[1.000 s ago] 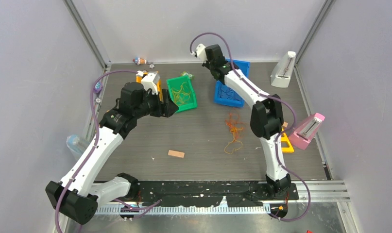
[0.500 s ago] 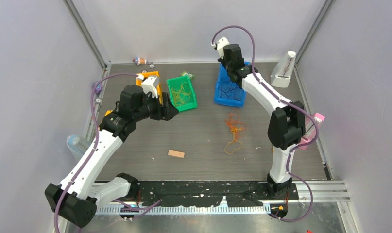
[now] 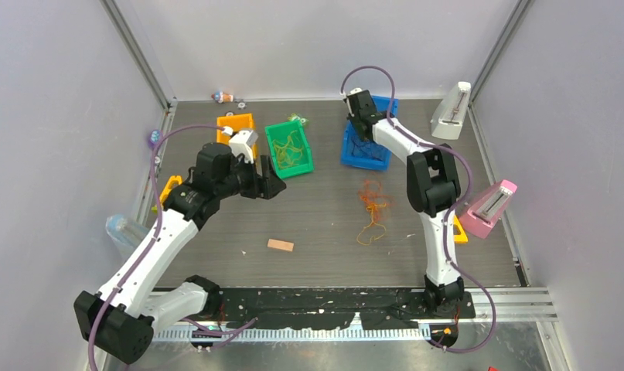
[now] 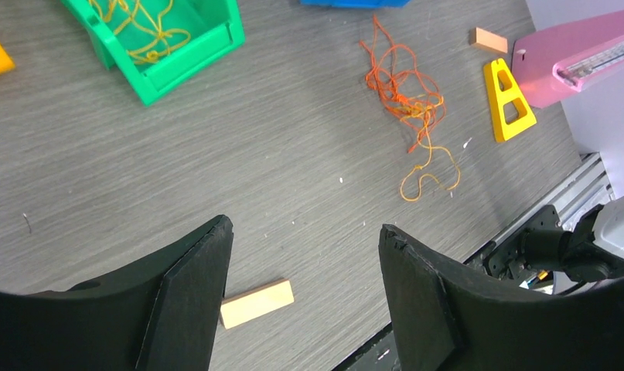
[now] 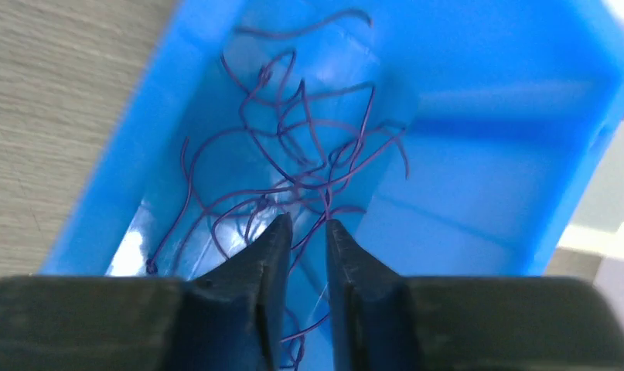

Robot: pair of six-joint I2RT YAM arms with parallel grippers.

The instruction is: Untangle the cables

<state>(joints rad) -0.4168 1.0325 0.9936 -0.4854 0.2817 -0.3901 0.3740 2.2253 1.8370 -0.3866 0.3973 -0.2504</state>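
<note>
As my right gripper hangs in the blue bin, jaws barely parted over purple cables, that drop looks finished; next, pinch one strand from the orange tangle before the bin; left gripper wide, empty.

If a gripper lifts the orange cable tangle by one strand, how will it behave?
Probably floppy: the orange cable tangle lies in thin, loose curls, so it should droop. Its strands cross in the middle, so it likely rises as one clump. Its trailing end may drag.
</note>
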